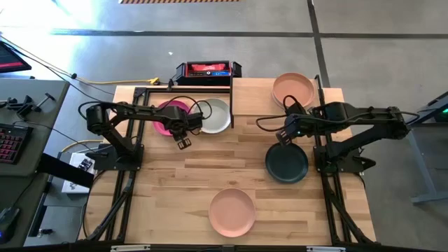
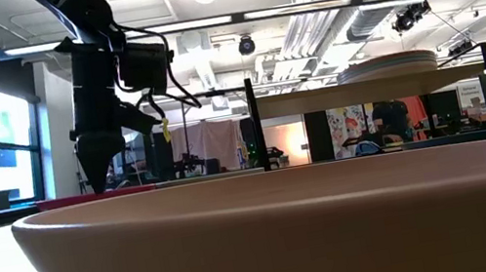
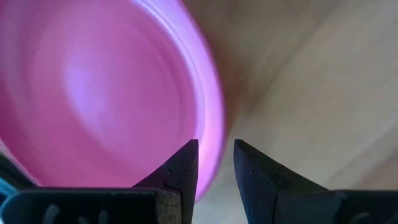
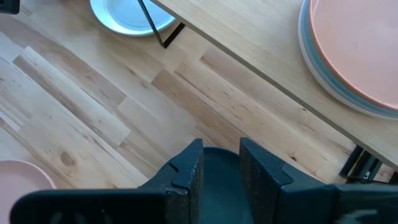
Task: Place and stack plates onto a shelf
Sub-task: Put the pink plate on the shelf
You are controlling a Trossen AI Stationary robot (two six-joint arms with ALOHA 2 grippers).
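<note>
Magenta plate (image 3: 106, 93), round and matte, lies under the shelf's (image 4: 267, 56) left end, its rim between the slightly spread fingers of the left gripper (image 3: 216, 163). Right gripper (image 4: 221, 163), also narrowly parted, hangs well above the dark teal plate on the pale wood tabletop (image 1: 210, 168). Peach-topped stack (image 1: 293, 89) sits on the shelf.

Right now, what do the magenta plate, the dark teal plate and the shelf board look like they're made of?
Magenta plate: probably plastic or melamine; smooth, matte, only soft sheen in the left wrist view.
Dark teal plate: likely the same, with an even, dull surface.
Shelf board: light wood, with faint grain, on a thin black metal frame.
</note>
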